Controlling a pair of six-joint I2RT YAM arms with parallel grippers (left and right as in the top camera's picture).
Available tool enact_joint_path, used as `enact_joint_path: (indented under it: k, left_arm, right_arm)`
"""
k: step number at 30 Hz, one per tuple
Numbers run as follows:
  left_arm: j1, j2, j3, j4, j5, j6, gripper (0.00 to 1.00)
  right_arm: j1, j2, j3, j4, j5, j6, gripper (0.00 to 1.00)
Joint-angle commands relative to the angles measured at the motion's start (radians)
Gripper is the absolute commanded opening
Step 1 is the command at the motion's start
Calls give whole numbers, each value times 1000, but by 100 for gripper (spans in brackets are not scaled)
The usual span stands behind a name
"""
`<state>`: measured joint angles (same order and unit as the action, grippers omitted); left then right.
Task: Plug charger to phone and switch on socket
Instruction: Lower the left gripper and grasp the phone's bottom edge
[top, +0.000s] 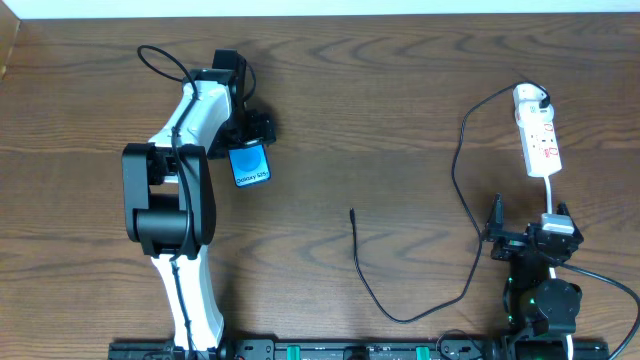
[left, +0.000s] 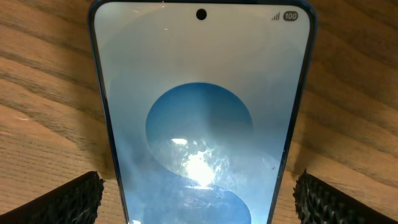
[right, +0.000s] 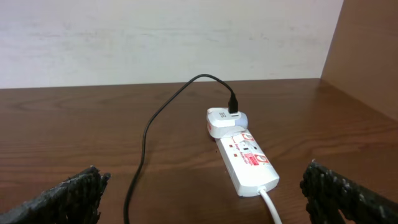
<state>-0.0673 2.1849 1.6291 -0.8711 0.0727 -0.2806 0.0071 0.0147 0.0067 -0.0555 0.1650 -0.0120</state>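
The phone (top: 250, 165) lies flat on the wooden table with its blue screen up; in the left wrist view (left: 199, 124) it fills the frame. My left gripper (top: 252, 132) is open, low over the phone, its two fingers (left: 199, 199) on either side of the phone's edges with small gaps. The white socket strip (top: 537, 135) lies at the far right, also in the right wrist view (right: 249, 162). A white adapter (right: 225, 121) sits in its far end. The black charger cable (top: 462, 180) loops over the table to its free tip (top: 352, 211). My right gripper (top: 528, 225) is open and empty (right: 202, 193), just short of the strip's near end.
The strip's white cord (top: 550, 195) runs toward my right arm. A raised wooden side wall (right: 367, 50) stands to the right and a pale wall (right: 155, 37) runs along the table's far edge. The cable's loop (top: 400, 318) lies near the front edge.
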Motion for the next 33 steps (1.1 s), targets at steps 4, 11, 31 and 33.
enact_joint_path:
  k: [4,11,31,33]
  left_arm:
    - [-2,21,-18,0,-3,17,98]
    - [-2,21,-65,21,-3,16,98]
    - [-2,21,-67,51,-14,17,98]
    - [-2,21,-67,55,-14,17,98]
  right_arm:
    - [8,-6,-2,-3,2,-12,99]
    - [8,-6,-2,-3,2,-12,99]
    - [8,-6,-2,-3,2,-12,99]
    - [8,-6,-2,-3,2,-12,99]
